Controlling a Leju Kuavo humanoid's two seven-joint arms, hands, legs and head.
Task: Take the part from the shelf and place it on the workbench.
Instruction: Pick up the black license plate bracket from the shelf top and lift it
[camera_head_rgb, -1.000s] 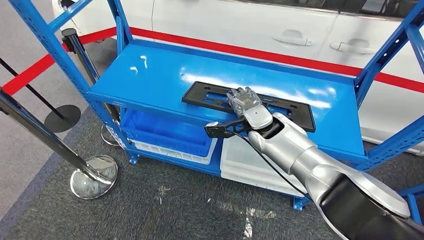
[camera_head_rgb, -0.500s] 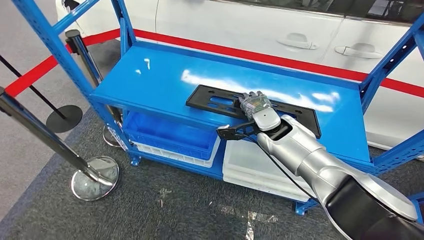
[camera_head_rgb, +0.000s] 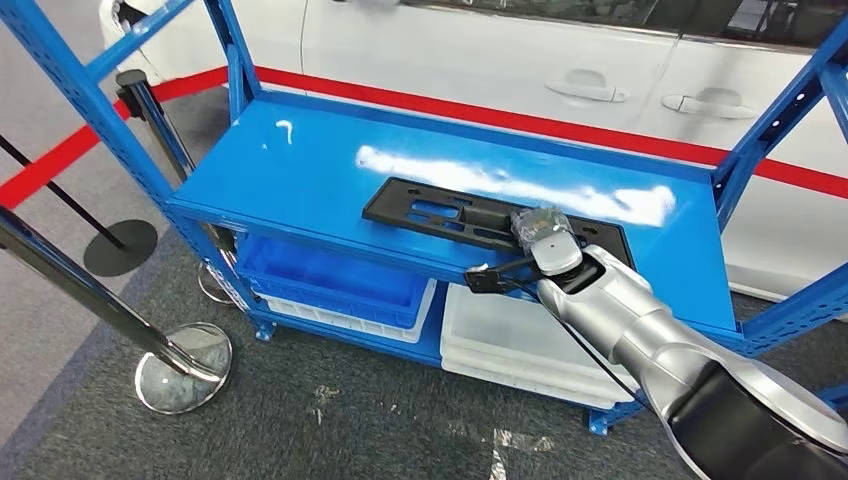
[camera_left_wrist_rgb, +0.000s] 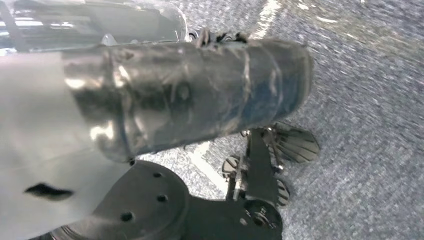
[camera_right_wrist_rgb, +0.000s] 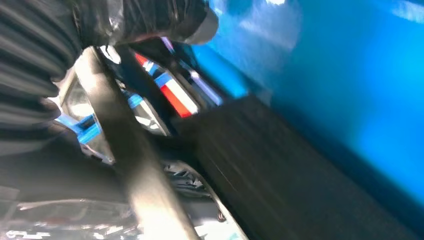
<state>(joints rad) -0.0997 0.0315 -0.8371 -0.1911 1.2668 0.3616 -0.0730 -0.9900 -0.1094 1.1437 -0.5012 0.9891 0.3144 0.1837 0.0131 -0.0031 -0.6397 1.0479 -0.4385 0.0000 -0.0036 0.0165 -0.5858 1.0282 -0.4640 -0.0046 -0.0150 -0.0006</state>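
Observation:
A long flat black part lies on the top board of the blue shelf. My right hand, wrapped in clear film, rests on the part's right third, the silver forearm reaching in from the lower right. In the right wrist view the black part runs close by the thick thumb; the blur hides whether the fingers close around it. In the left wrist view a film-wrapped shape, my left hand, hangs over grey carpet, and how its fingers lie cannot be made out.
A blue bin and white trays sit on the lower shelf. Blue uprights frame the shelf ends. A chrome-based stanchion and a black-based one stand at the left. A white car is behind.
My right hand has slid to the right along the part, from its middle to its right third. The part has stayed put on the shelf. The camera has shifted a little.

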